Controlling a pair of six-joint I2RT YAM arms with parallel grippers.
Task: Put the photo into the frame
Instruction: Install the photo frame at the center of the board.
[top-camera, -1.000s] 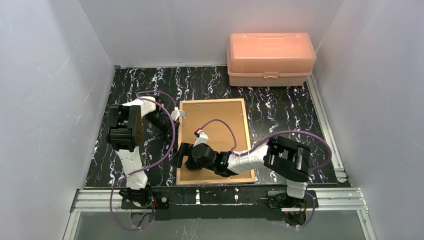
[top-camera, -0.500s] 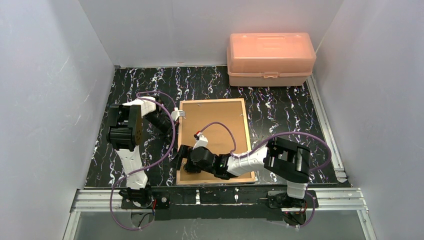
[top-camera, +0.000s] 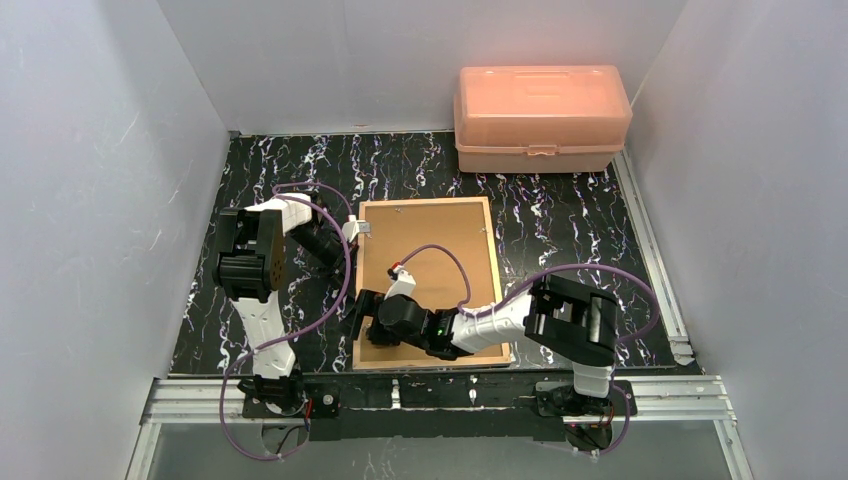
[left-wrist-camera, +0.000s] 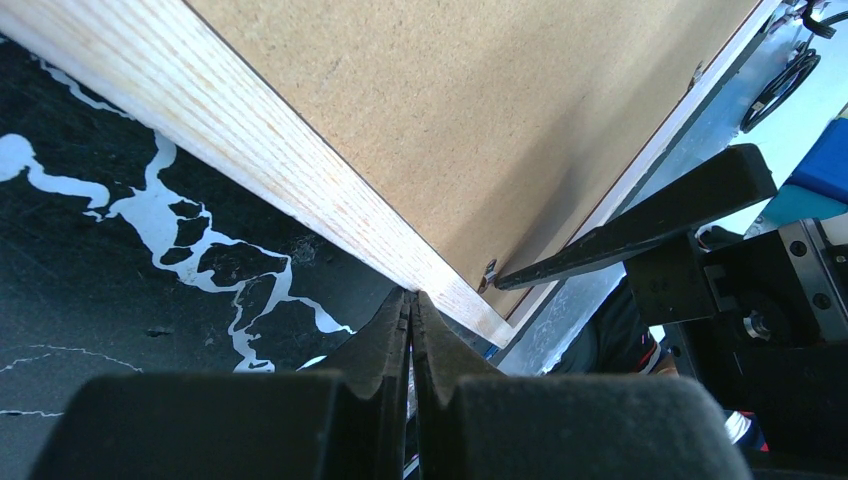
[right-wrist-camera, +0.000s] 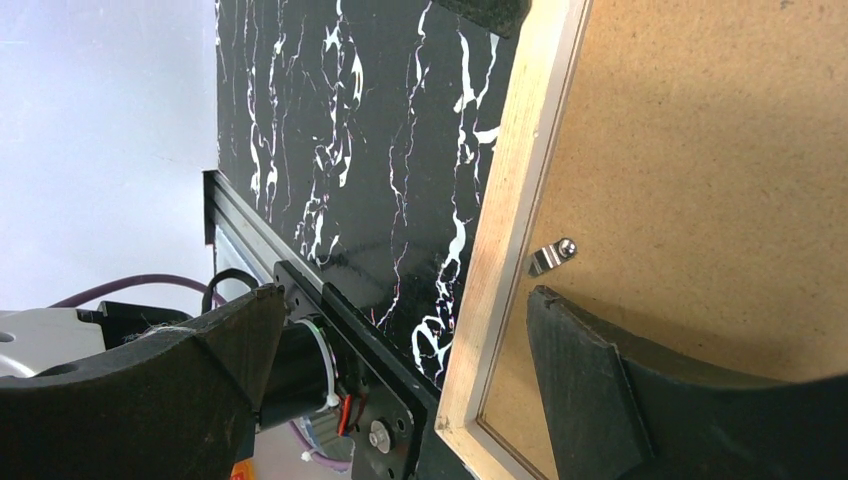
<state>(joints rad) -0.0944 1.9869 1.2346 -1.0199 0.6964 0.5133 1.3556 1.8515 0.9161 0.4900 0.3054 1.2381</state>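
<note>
The frame (top-camera: 494, 270) lies face down on the black marbled table, its light wood back (left-wrist-camera: 250, 130) up. A brown backing board (top-camera: 440, 225) fills it. The photo is hidden. My left gripper (top-camera: 358, 228) is shut and empty, its tips (left-wrist-camera: 411, 296) against the frame's left outer edge towards the near corner. My right gripper (top-camera: 365, 315) stands open across the frame's near left corner (right-wrist-camera: 510, 180). One finger (right-wrist-camera: 580, 350) rests on the board beside a small metal clip (right-wrist-camera: 552, 256). The other finger (right-wrist-camera: 200, 370) hangs outside the frame over the table.
An orange plastic box (top-camera: 541, 118) with its lid shut stands at the back right. White walls close in both sides and the back. An aluminium rail (top-camera: 430, 392) runs along the near edge, just beyond the frame's near side.
My right gripper has slid a little to the left over the frame's near left corner, still open. The left arm and the frame have stayed where they were.
</note>
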